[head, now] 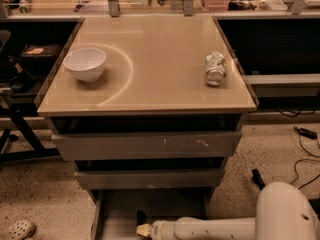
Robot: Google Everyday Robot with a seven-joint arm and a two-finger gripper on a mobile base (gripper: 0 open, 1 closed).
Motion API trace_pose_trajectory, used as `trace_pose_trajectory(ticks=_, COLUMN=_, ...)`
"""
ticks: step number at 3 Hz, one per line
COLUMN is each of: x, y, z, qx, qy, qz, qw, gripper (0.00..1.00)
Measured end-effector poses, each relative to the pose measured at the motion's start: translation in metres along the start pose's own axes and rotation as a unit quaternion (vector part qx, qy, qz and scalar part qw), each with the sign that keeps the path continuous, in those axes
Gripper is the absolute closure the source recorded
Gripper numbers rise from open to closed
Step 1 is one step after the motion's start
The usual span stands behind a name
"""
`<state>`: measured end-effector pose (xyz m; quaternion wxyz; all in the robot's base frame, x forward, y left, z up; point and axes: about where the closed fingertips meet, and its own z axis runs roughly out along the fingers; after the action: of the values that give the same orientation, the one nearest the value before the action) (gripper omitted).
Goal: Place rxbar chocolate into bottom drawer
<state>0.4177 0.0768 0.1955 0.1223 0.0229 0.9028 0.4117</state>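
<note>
At the far left, on the speckled floor, lies a pale shoe (17, 229). Above it, on the left part of the beige surface (165, 54), stands a white bowl (85, 63), upright, near the left edge.

Under the surface are two wide grey drawers (147, 145), one above the other, and both look pushed in. Below them the bottom drawer (120, 209) is pulled out toward the camera. It is a shallow grey tray, and its thin left wall can be seen.

Inside this tray, close to the lower edge of the view, a small dark piece stands just above a tan tip. It seems to be the rxbar chocolate (141, 217), so the bar is over the floor of the bottom drawer, a little left of its middle. The pincer (144, 229) is there too, low inside the drawer and touching or almost touching the dark piece. The pincer is closed, but I cannot tell if it is holding the bar.

Further right, a crushed silver can (215, 68) lies on its side on the surface, near the right edge and well apart from the bowl. At the bottom right the white arm (210, 229) reaches leftward into the drawer from the round white body. On the floor at the far right are black cables (302, 156).
</note>
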Motion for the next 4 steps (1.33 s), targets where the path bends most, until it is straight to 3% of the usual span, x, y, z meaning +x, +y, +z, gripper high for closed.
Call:
trace_pose_trajectory(ticks=1, x=-0.0077, y=-0.0165, z=0.0184, qx=0.02, qy=0.005, qz=0.01, qw=0.9997, gripper=1.0)
trace_pose_trajectory(ticks=2, x=-0.0084, y=-0.0162, z=0.0202, qx=0.021, qy=0.006, qz=0.009, qw=0.9997, gripper=0.82)
trace_pose_trajectory(ticks=4, x=-0.0084, y=-0.0162, z=0.0202, qx=0.021, qy=0.006, qz=0.009, qw=0.9997, gripper=0.36)
